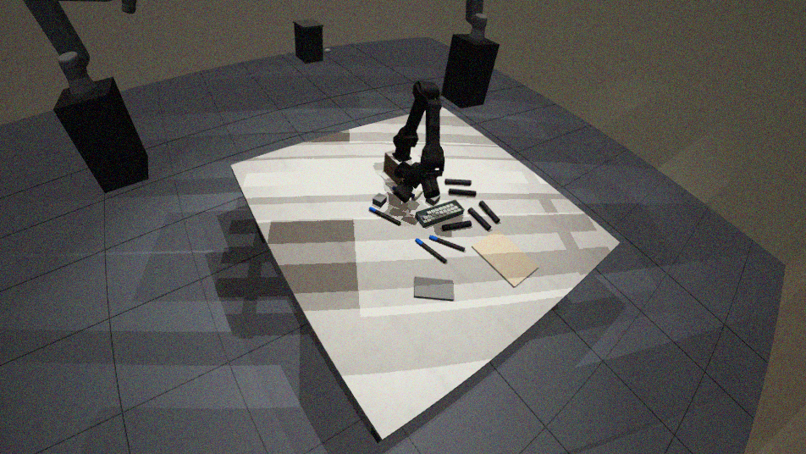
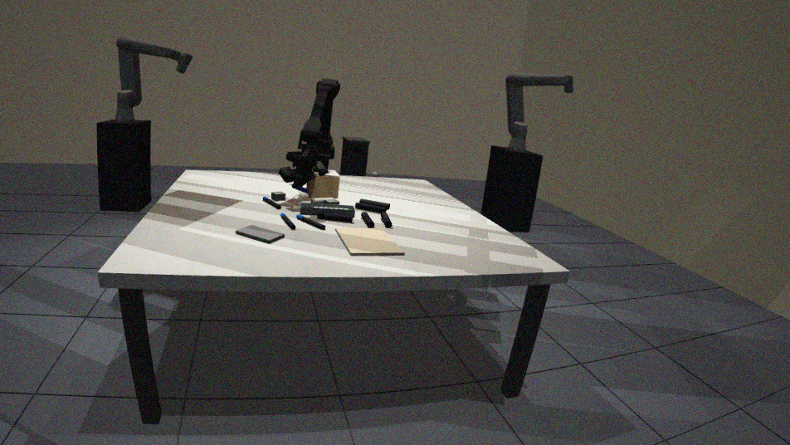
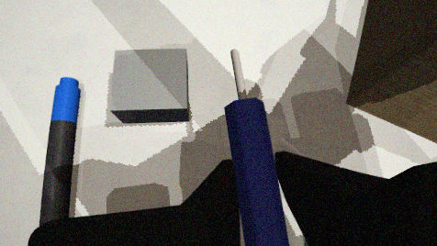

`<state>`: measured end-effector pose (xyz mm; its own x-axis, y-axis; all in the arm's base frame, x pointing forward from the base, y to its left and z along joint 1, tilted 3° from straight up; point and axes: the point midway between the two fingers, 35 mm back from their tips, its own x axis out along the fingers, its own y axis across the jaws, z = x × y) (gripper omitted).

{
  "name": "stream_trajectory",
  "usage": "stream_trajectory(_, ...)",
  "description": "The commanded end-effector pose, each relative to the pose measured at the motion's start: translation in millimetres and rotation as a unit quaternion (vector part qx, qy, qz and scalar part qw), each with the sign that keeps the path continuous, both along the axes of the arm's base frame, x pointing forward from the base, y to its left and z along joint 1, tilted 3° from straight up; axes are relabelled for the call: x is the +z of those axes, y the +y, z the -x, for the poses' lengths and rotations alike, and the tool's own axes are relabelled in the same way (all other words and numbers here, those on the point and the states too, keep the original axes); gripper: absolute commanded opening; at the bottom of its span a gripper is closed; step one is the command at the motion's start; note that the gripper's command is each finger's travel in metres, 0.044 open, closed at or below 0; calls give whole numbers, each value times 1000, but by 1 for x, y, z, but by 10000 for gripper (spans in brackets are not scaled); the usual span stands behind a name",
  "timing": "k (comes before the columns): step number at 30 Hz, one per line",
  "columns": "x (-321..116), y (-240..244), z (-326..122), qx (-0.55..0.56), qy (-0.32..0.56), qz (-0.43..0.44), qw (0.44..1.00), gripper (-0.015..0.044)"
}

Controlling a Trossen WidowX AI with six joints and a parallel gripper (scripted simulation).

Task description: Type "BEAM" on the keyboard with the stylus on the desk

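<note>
My gripper (image 3: 253, 165) is shut on the blue stylus (image 3: 252, 142) (image 2: 300, 189). In the wrist view the blue body runs up between the black fingers, and its thin pale tip points toward the top of the view. The stylus seems a little above the desk; its exact height is hard to tell. The keyboard (image 1: 439, 213) (image 2: 330, 210), dark with pale keys, lies to the right of the gripper in the top view and is out of the wrist view. The stylus is mostly hidden by the arm in the top view.
A grey block (image 1: 379, 199) (image 3: 149, 80) and a blue-capped marker (image 1: 385, 216) (image 3: 61, 151) lie near the gripper. A wooden box (image 2: 324, 187) (image 3: 395, 50) stands close by. Several black cylinders surround the keyboard's far side. Two more markers, a tan board (image 1: 505, 259) and a grey slab (image 1: 433, 288) lie farther out.
</note>
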<state>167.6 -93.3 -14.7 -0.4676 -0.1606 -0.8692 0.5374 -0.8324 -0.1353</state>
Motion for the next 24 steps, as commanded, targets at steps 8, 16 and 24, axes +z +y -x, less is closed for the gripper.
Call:
stream_trajectory(8,7,9,-21,221,62,-66,971,0)
stream_trajectory(16,13,18,-37,377,115,-115,912,0)
stream_trajectory(24,19,33,-55,518,170,-160,823,0)
